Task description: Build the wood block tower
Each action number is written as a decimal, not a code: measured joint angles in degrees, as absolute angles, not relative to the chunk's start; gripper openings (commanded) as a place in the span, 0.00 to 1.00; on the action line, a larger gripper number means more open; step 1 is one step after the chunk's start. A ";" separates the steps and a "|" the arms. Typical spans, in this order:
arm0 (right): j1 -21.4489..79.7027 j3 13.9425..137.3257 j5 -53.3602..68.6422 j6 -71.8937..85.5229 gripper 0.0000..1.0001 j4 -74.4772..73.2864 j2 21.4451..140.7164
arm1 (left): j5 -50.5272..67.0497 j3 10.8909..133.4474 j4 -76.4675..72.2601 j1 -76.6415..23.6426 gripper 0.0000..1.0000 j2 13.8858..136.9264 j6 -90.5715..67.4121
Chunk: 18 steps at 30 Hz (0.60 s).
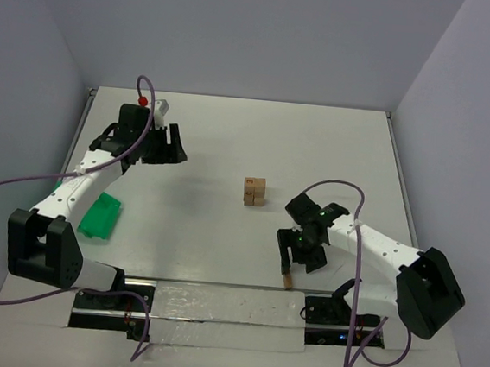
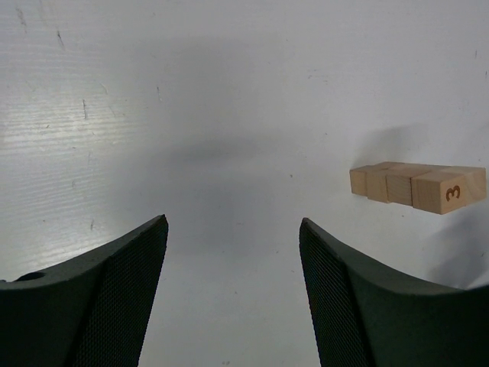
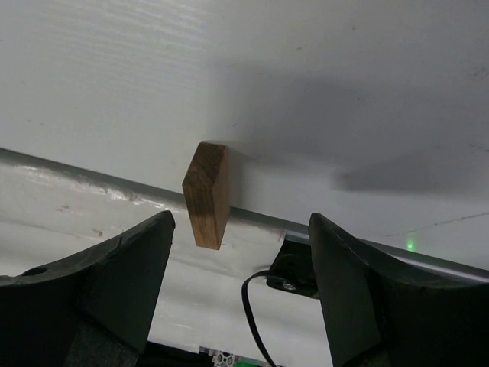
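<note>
The tower (image 1: 254, 191) is a low group of tan wood blocks, two wide, near the table's middle. In the left wrist view the same blocks (image 2: 416, 186) lie far to the right, one with a dark "3" on its face. My left gripper (image 1: 172, 149) (image 2: 233, 223) hovers open and empty at the far left, well away from the tower. A single wood block (image 1: 288, 280) (image 3: 208, 195) stands at the table's near edge. My right gripper (image 1: 298, 265) (image 3: 241, 222) hangs open just above it. The block shows beyond the fingertips, closer to the left finger (image 3: 130, 267), and touches neither.
A green plastic tray (image 1: 101, 216) lies at the left beside the left arm. The table's front rim (image 3: 92, 177), a black bracket and a cable (image 3: 294, 267) lie just past the single block. Grey walls enclose the back and sides.
</note>
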<state>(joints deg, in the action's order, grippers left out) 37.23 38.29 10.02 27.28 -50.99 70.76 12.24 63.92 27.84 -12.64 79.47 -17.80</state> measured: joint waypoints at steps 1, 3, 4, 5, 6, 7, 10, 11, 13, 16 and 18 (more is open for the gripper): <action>37.23 38.61 9.37 27.43 0.71 -50.89 71.38 | 12.25 63.92 27.87 -12.45 0.76 79.50 -17.80; 37.23 39.27 8.21 27.64 0.68 -50.54 72.33 | 12.25 63.92 27.90 -12.12 0.75 79.50 -17.80; 37.23 39.51 7.97 27.70 0.62 -50.33 72.75 | 12.36 63.92 27.90 -11.84 0.75 79.50 -17.78; 37.23 39.85 7.86 27.90 0.59 -50.24 73.27 | 12.45 63.92 27.99 -11.64 0.75 79.50 -17.76; 37.23 40.11 7.88 28.13 0.57 -49.95 73.86 | 12.57 63.92 28.03 -11.30 0.75 79.50 -17.74; 37.23 40.17 7.81 28.22 0.55 -49.72 74.40 | 12.60 63.92 28.04 -11.00 0.75 79.50 -17.72; 37.23 40.29 7.71 28.49 0.53 -49.19 75.78 | 12.80 63.90 28.08 -10.12 0.75 79.50 -17.64; 37.23 40.29 7.81 28.61 0.53 -49.14 76.02 | 12.99 63.88 28.09 -9.84 0.75 79.50 -17.56; 37.26 40.29 8.34 28.71 0.55 -49.08 76.57 | 13.68 63.82 28.06 -9.09 0.75 79.50 -17.36; 37.50 40.29 9.24 28.84 0.52 -49.06 77.33 | 14.33 63.67 28.08 -7.80 0.75 79.50 -17.32; 37.86 40.29 9.88 29.02 0.48 -49.08 77.40 | 14.75 63.59 28.08 -7.08 0.75 79.50 -17.28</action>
